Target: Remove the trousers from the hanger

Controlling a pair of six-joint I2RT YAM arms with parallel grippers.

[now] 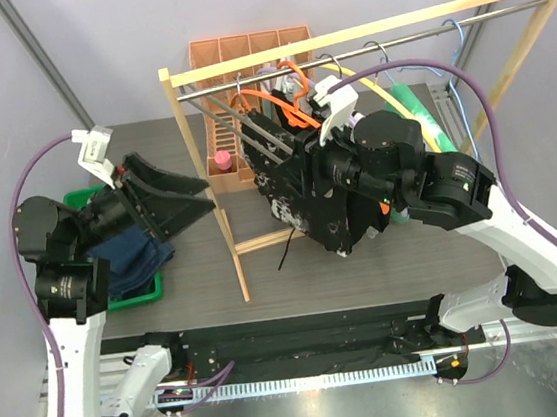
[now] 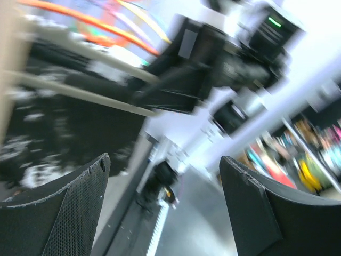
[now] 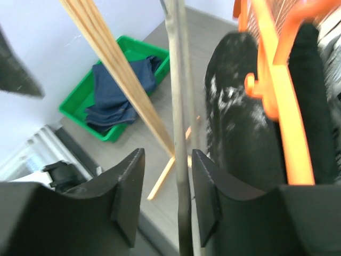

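Two grippers, two pairs of trousers, one bin and one rack are in view. Nearest, at 9 o'clock on the table (image 1: 395, 256), the left gripper (image 1: 202, 197) hangs with its jaws spread wide and nothing between them. Under that arm a green bin (image 1: 117, 295) holds the navy trousers (image 1: 138, 257), loosely folded. The arm covers part of the bin.

A post of the wooden rack (image 1: 232, 244) stands between the left gripper and the table's centre. There the speckled trousers (image 1: 319, 209) hang, and the right gripper (image 3: 168, 154) reaches into them from 3 o'clock. Toward 12 o'clock stand a pink bottle (image 1: 222, 162) and a tan basket (image 1: 250, 46).

The top view hides the right fingertips among black cloth. The right wrist view shows its jaws slightly apart, straddling one grey metal bar (image 3: 178, 80) without clearly clamping it. At 3 o'clock of the bar is speckled cloth, then an orange hanger (image 3: 277, 106). The left wrist view is blurred, showing its open fingers (image 2: 69, 213) and dark cloth.
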